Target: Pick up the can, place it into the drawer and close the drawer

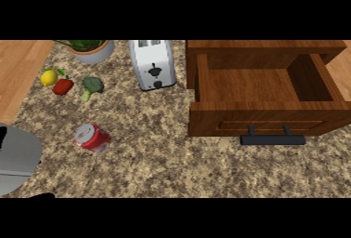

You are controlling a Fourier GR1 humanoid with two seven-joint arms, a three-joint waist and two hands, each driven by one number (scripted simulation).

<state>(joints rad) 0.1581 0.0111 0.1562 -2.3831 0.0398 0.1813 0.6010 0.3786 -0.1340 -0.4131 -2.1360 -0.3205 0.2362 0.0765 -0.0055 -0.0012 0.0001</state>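
The can (92,137) is seen standing upright on the speckled bench (171,162), toward the left, well apart from the drawer (264,88). Nothing is touching it. The drawer is pulled fully open at the right, its wooden floor bare, with the black handle (273,138) on its front panel facing the near edge.

A grey object (17,158) is seen at the lower left edge; only a bit of the black hand is visible at the bottom edge, on the left, so the state of the fingers cannot be told.

A toaster (153,64), a potted plant (89,49), a lemon (48,76), a red pepper (63,86) and a piece of broccoli (91,86) are noted along the back of the bench, away from the can.

Progress is judged as nil: the can is not yet picked up, nothing is placed in the drawer, and the drawer is not yet closed. All three steps are left.
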